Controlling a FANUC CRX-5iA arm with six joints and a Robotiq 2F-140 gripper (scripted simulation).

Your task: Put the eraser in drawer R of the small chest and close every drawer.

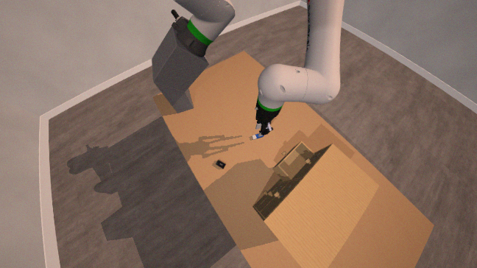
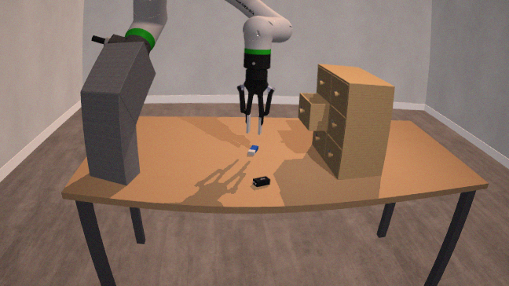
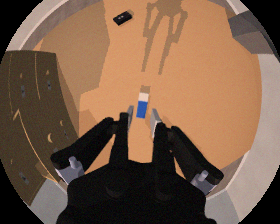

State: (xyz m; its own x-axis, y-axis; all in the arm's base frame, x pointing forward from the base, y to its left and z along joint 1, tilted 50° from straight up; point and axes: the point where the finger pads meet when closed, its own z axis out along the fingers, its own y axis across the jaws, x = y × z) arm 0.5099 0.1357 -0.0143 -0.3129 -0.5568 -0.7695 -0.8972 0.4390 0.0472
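Note:
The eraser, blue with a white end, lies flat on the table. My gripper points down above it, fingers partly apart with nothing between them; in the wrist view the eraser shows between and just beyond the fingertips. The small chest stands upright, with two columns of three drawers. The middle drawer of the column farther from the exterior camera is pulled out and looks level. The other drawers look pushed in. The letters on the drawers are too small to read.
A small black block lies near the table edge closest to the exterior camera. The grey robot pedestal stands at the table's other end from the chest. The open drawer and its knob stick out toward the gripper's side.

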